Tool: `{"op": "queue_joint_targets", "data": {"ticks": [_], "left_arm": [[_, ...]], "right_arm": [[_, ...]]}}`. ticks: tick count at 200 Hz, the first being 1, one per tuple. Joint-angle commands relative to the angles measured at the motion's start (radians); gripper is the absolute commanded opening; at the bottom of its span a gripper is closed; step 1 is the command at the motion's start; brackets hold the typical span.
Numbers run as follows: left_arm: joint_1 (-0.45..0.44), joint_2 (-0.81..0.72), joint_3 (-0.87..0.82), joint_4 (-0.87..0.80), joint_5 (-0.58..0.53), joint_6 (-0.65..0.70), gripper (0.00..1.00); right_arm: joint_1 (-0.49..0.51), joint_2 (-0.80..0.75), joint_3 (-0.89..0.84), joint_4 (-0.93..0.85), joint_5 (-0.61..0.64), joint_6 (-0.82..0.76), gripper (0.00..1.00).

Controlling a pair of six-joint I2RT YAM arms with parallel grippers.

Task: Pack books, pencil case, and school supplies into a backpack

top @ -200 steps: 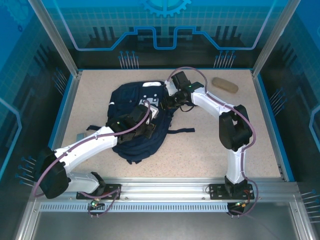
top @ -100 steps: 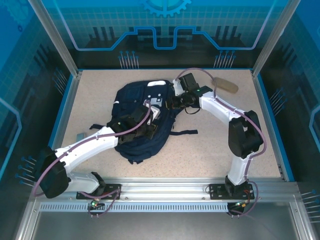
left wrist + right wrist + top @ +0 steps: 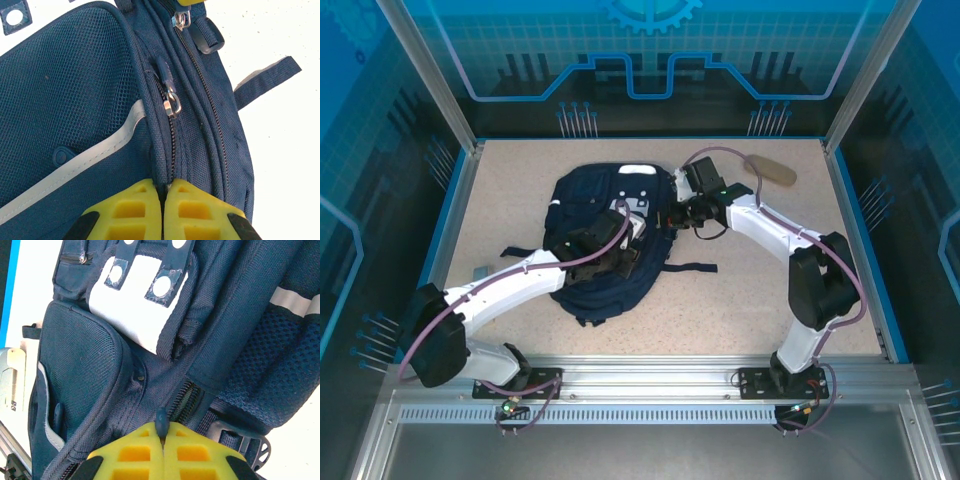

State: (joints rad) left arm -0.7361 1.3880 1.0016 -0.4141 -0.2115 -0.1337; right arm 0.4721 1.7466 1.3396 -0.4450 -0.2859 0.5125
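The backpack (image 3: 582,205) lies flat on the speckled table (image 3: 740,300), a little left of the middle, with its white patches toward the far side and its dark straps trailing out to the right. The pencil case (image 3: 770,169) sits near the far right corner, well apart from the backpack, just behind the right arm.

The left gripper (image 3: 623,262) rests on the near right part of the backpack. In the left wrist view its yellow fingers (image 3: 135,210) are pressed together with no gap, pinching the backpack's fabric right where a zipper seam runs in between them. Further along that seam a metal zipper pull (image 3: 171,102) hangs free, and the pale stripe (image 3: 85,160) crosses the mesh panel to the left.

The right gripper (image 3: 668,216) is at the backpack's right edge, near its top. Seen from its own wrist, its fingers (image 3: 135,452) are clenched on a dark zipper tab (image 3: 161,421) (only the tab's rounded end pokes out above the pads). A white patch (image 3: 135,295) with two round markings lies beyond it.
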Motion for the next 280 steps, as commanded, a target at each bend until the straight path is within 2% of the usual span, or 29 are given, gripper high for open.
{"op": "queue_joint_targets", "data": {"ticks": [1, 34, 68, 98, 131, 177, 210, 236, 248, 264, 280], "left_arm": [[0.017, 0.007, 0.042, 0.069, -0.045, -0.030, 0.00], [0.018, 0.002, 0.041, 0.072, -0.043, -0.050, 0.00], [0.021, 0.006, 0.035, 0.097, -0.053, -0.093, 0.00], [0.037, 0.019, 0.032, 0.132, -0.041, -0.122, 0.00], [0.056, 0.031, 0.028, 0.172, 0.016, -0.142, 0.00], [0.070, 0.059, 0.051, 0.194, 0.097, -0.177, 0.00], [0.084, 0.074, 0.060, 0.230, 0.114, -0.232, 0.00], [0.103, 0.059, 0.059, 0.235, 0.115, -0.244, 0.00], [0.108, 0.046, 0.051, 0.229, 0.113, -0.233, 0.00], [0.121, 0.023, 0.034, 0.219, 0.116, -0.223, 0.00], [0.126, 0.003, 0.014, 0.219, 0.126, -0.204, 0.00]], "right_arm": [[0.014, -0.025, -0.012, -0.007, -0.055, -0.012, 0.02], [0.021, -0.048, -0.053, 0.061, -0.162, -0.087, 0.00], [0.026, -0.143, -0.183, 0.155, -0.265, -0.144, 0.00], [0.036, -0.219, -0.309, 0.298, -0.390, -0.103, 0.00], [0.058, -0.225, -0.393, 0.408, -0.443, -0.040, 0.00], [0.076, -0.219, -0.454, 0.555, -0.441, 0.032, 0.00], [0.184, -0.193, -0.541, 0.686, -0.338, 0.100, 0.00], [0.172, -0.234, -0.619, 0.781, -0.263, 0.174, 0.00], [0.155, -0.284, -0.635, 0.752, -0.223, 0.170, 0.09], [0.128, -0.361, -0.639, 0.667, -0.167, 0.147, 0.27], [0.088, -0.415, -0.633, 0.597, -0.152, 0.138, 0.39]]}}
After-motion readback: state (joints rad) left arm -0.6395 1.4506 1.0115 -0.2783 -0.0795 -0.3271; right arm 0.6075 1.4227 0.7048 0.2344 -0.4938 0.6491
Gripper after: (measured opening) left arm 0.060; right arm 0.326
